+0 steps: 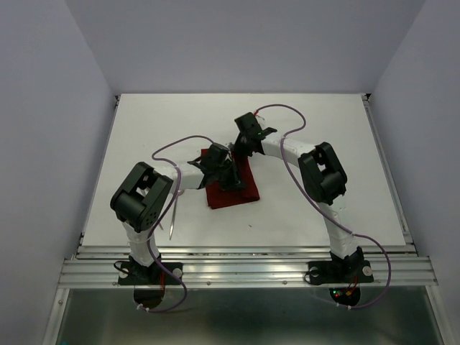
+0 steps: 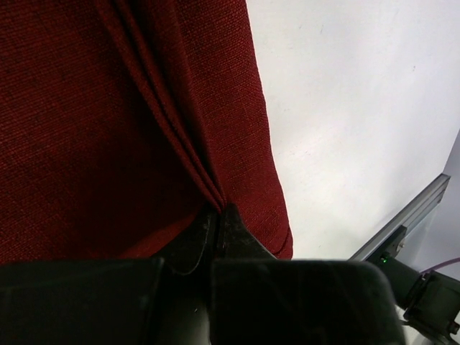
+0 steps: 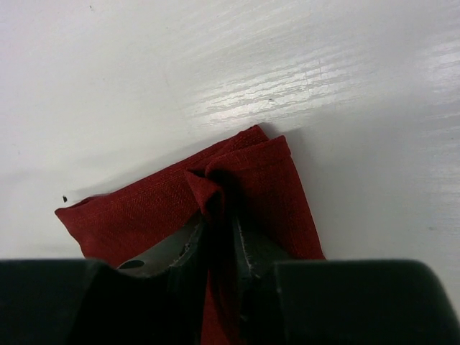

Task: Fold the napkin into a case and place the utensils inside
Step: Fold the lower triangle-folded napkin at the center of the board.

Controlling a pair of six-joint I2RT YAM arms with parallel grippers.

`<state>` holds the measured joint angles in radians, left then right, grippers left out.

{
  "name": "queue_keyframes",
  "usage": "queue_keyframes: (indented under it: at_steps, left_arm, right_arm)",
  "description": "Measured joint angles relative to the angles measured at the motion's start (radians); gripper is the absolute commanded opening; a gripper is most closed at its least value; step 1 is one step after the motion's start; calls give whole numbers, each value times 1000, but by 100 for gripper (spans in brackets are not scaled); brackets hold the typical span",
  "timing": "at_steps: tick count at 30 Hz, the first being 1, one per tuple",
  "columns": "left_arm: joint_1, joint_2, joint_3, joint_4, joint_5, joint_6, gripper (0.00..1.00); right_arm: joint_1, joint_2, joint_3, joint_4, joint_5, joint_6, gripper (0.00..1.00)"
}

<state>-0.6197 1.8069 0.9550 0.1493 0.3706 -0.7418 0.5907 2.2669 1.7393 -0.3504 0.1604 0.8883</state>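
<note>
Napkin [image 1: 233, 190] lies folded midway across the table [image 1: 323, 144], left gripper [image 2: 218, 215] clenched on a pleat, right gripper [image 3: 219, 215] straddling a puckered corner — gripping or freeing, I cannot tell; a tug could drag the folds open; nothing shows inside — one thin utensil [image 1: 173, 218] lies well apart.
</note>
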Motion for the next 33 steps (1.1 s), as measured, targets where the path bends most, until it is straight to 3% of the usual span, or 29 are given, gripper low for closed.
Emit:
queue_keyframes:
  at_steps: [1, 5, 18, 33]
  left_arm:
    - [0, 0, 0, -4, 0, 8, 0]
    - [0, -13, -6, -17, 0, 31, 0]
    - [12, -30, -14, -42, 43, 57, 0]
    - [39, -30, -14, -61, 58, 110, 0]
  right_arm:
    - [0, -1, 0, 2, -4, -9, 32]
    - [0, -6, 0, 2, -25, -39, 42]
    - [-1, -71, -61, -40, -90, -114, 56]
    - [-74, -286, -249, -60, -117, -148, 58]
